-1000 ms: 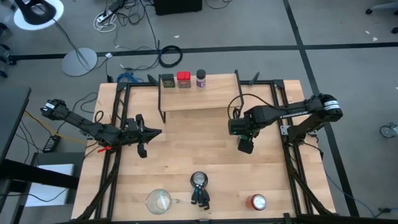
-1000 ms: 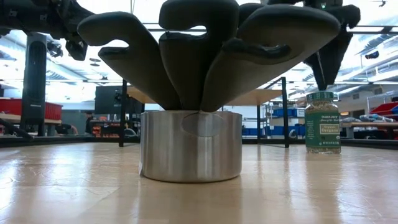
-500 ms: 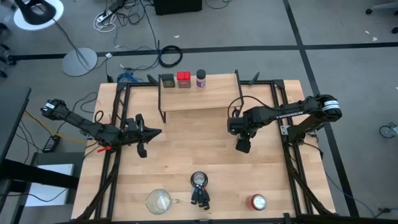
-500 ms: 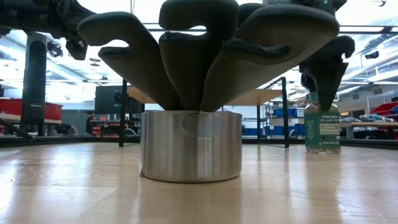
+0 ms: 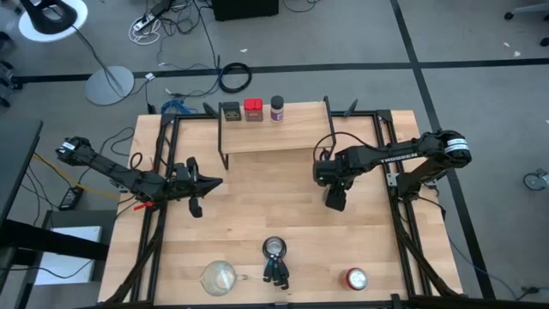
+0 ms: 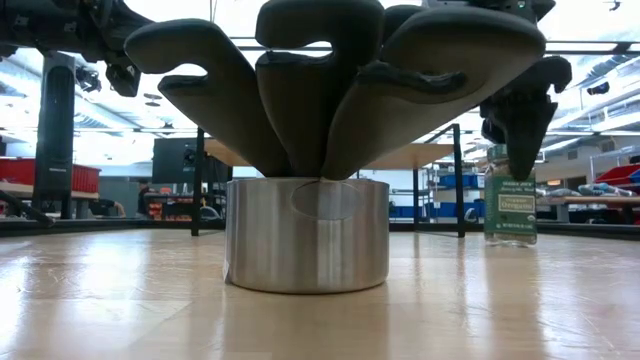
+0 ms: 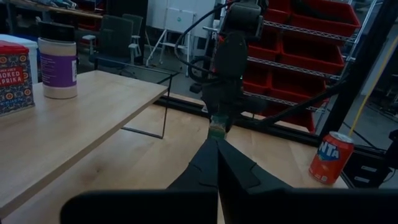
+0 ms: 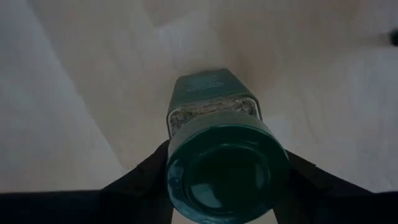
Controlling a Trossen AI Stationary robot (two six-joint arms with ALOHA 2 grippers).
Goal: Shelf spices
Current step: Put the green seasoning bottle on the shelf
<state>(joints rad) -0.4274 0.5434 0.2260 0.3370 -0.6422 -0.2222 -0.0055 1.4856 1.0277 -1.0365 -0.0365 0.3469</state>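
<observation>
Right gripper [image 5: 335,200] fingers are clamping around the green jar [image 8: 221,155] lid; you are risking tipping it if the grip is sitting too high.

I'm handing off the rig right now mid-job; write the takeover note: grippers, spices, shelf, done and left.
Right gripper: closed around the green-lidded jar on the table in front of the shelf; jar looks slightly tilted, barely lifted if at all.
Left gripper: shut, empty, waiting at the left.
Done: olive tin, red tin and purple-labelled jar stand on the shelf.
Left: lift the green jar, set it on the shelf.
</observation>
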